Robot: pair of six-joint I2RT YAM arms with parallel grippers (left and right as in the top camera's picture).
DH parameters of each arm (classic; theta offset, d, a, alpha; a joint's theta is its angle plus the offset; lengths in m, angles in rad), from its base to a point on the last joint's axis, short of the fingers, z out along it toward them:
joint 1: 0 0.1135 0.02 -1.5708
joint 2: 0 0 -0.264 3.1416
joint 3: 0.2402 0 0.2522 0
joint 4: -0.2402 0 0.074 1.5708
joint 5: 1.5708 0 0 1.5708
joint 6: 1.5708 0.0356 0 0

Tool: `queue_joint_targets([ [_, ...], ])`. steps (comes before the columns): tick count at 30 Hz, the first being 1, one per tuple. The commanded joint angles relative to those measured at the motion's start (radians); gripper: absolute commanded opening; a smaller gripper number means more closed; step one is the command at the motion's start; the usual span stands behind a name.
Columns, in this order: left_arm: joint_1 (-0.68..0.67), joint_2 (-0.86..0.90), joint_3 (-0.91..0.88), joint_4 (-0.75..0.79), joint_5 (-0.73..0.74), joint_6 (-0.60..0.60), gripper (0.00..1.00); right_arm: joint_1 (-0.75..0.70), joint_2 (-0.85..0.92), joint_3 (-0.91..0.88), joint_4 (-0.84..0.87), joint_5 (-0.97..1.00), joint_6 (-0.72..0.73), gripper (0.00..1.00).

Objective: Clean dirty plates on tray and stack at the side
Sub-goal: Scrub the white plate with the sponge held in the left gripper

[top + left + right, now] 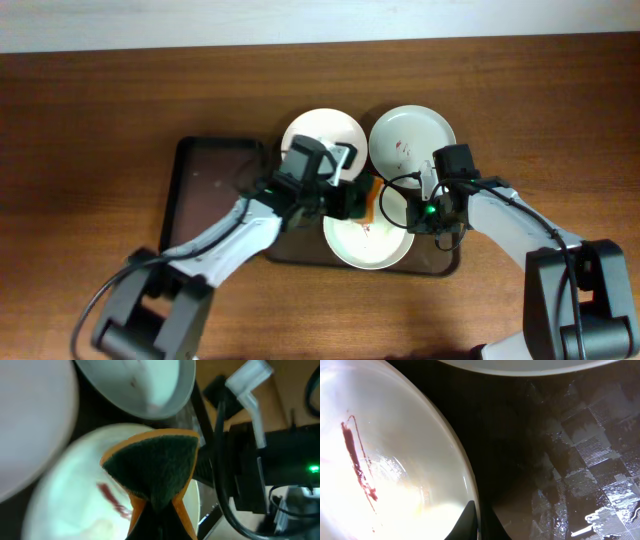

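- Gripping an orange-backed green sponge (155, 462), the left gripper (156, 512) is clamped on it above the near plate (365, 248).
- That plate bears a red smear (355, 460).
- The right gripper (477, 521) pinches the near plate's right rim, a finger on each side.
- The far-left plate (322, 130) and the smeared far-right plate (412, 138) share the tray (438, 262) with it.
- A smaller dark tray (205, 195) lies to the left.

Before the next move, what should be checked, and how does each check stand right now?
1. Sponge pinched in left gripper: ok.
2. Sponge positioned over the front plate: ok.
3. Red smear on the front plate wiped off: not ok.
4. Right gripper clamped on that plate's rim: ok.
5. Far right plate clean: not ok, red marks show.
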Motion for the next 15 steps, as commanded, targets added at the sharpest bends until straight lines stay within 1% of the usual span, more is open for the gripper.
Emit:
queue_joint_targets([
  [1, -0.044, 0.081, 0.01, 0.037, 0.082, -0.111, 0.0, 0.01, 0.015, 0.013, 0.0, 0.006, -0.002, 0.04],
  [3, -0.051, 0.12, 0.01, 0.047, 0.086, -0.154, 0.0, 0.01, 0.015, 0.013, 0.0, 0.006, -0.002, 0.04],
  [6, -0.051, 0.164, 0.01, 0.065, 0.134, -0.154, 0.0, 0.01, 0.015, 0.013, 0.0, 0.006, -0.002, 0.04],
  [11, -0.051, 0.217, 0.01, 0.066, 0.134, -0.161, 0.0, 0.01, 0.015, 0.013, 0.0, 0.006, -0.002, 0.04],
  [13, -0.05, 0.232, 0.01, 0.066, 0.106, -0.161, 0.0, 0.01, 0.015, 0.013, 0.0, 0.006, -0.002, 0.04],
  [15, -0.047, 0.232, 0.01, 0.069, -0.006, -0.159, 0.0, 0.01, 0.015, 0.013, -0.001, 0.006, -0.002, 0.04],
])
